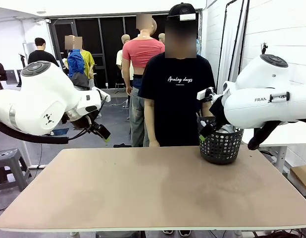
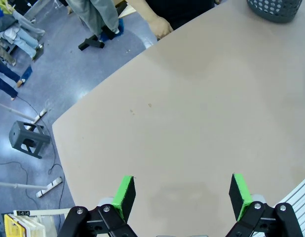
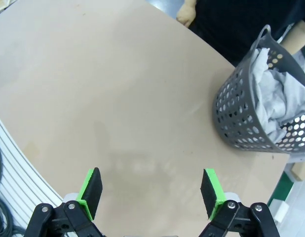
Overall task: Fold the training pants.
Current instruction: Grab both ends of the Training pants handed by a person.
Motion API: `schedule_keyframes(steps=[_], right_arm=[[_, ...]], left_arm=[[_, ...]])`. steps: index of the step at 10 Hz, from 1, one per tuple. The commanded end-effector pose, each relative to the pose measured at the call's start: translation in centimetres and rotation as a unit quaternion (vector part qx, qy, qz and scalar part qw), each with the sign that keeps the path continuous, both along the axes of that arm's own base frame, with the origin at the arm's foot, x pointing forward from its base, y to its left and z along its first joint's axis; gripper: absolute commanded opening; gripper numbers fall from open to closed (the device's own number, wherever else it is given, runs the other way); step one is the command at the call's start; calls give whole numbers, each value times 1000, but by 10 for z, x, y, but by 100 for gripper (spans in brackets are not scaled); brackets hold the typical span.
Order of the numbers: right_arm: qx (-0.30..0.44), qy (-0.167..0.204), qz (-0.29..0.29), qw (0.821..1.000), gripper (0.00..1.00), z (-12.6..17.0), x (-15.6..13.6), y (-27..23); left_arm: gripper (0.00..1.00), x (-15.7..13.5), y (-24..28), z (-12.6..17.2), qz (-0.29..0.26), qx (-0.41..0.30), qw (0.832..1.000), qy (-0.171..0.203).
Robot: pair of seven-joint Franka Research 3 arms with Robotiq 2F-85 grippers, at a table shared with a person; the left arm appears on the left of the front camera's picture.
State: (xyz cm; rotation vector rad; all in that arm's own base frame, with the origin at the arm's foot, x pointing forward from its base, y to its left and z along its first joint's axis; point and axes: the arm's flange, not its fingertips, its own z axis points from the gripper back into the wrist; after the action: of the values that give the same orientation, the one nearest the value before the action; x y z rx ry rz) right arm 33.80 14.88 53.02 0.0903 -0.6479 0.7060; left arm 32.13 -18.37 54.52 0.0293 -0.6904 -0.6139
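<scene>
**Pants in the basket, both pincers wide open**

Here's the big tan table point(image 1: 158, 198), stretching right across the front view. At its far edge stands a person point(image 1: 178, 94) in a black T-shirt with white print and a black cap, arms down at the sides.

Coming in from the left, the left arm point(image 1: 39, 99) is raised above the table's near-left part. The right arm point(image 1: 267, 99) mirrors it on the other side, up high and near the far right corner.

On that far right corner sits the black mesh basket point(image 3: 241, 123), upright, just beside the person. And there they are: the training pants point(image 3: 281, 98), a crumpled light grey bundle stuffed inside the basket, the cloth bulging up to the rim. They are bunched, not laid out, and no gripper touches them.

Down to the left gripper point(image 2: 182, 180): green pads spread far apart, nothing between them, hanging over plain tabletop well apart from the basket. The right gripper point(image 3: 150, 173) is the same story, jaws at full spread with nothing in its hold. It hovers above the table with the basket off to its upper right in the wrist view, near but not touching.

Smallest of all, the person's hand point(image 2: 160, 27) hangs loosely at the table's far edge.
</scene>
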Motion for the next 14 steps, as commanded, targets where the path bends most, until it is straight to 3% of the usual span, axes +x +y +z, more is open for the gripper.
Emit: schedule_keyframes(steps=[1,2,14], right_arm=[[0,4,3,1000,100,-15,-6,0],[0,0,0,1000,100,0,0,0],[0,0,0,1000,100,0,0,0]], left_arm=[[100,-17,8,-15,53,6,998,-21],[100,0,0,0,0,0,1000,0],[100,0,0,0,0,0,1000,0]])
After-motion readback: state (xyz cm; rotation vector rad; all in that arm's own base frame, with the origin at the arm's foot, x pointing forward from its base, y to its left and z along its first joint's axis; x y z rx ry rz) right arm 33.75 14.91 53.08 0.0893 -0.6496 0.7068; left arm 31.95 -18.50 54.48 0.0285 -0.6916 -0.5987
